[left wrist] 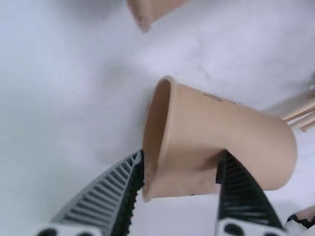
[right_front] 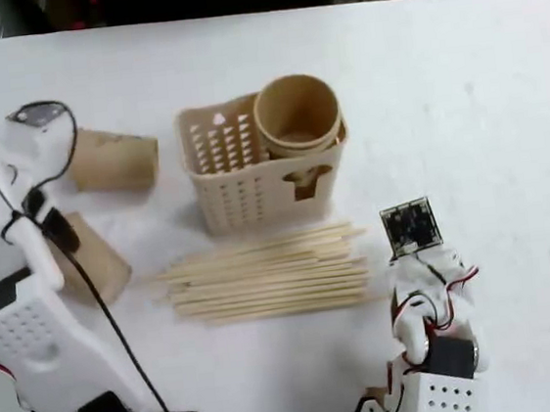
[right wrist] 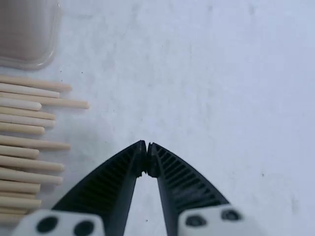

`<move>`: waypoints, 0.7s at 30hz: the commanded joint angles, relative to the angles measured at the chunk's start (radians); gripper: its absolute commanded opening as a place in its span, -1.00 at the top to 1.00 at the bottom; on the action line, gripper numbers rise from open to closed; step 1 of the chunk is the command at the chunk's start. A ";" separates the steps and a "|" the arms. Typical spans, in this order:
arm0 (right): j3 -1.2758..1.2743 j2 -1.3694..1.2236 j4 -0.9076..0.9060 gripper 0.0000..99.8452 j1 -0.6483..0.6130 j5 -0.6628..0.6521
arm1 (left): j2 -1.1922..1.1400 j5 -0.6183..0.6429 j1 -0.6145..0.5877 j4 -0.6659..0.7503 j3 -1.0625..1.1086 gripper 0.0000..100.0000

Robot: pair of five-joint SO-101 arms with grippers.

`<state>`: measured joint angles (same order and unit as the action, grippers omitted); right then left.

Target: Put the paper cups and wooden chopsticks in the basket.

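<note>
A beige slotted basket stands mid-table with a paper cup upright inside it. A pile of wooden chopsticks lies just in front of it; their ends show beside my right gripper. One paper cup lies on its side left of the basket. Another cup lies on its side under my left arm. My left gripper is open and straddles it, one finger at the rim, the other against the wall. My right gripper is shut and empty over bare table right of the chopsticks.
The left arm's white body covers the table's left front. The right arm sits at the front right. A basket corner shows in the right wrist view. Bare white table lies to the right and behind the basket.
</note>
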<state>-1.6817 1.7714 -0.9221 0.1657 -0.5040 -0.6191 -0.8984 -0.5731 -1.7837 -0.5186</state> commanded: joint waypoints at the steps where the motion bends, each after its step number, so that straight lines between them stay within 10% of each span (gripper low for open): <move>1: -0.009 -0.007 0.027 0.96 -0.013 -0.014 | 0.002 0.015 0.030 -0.002 -0.005 0.65; 21: -0.009 -0.007 0.027 0.96 -0.013 -0.014 | 0.447 0.015 0.025 -0.002 -0.014 0.96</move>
<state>-1.6817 1.7714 -0.9221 0.1657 -0.5040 -0.2908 -0.8984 -0.5485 -1.7837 -0.5033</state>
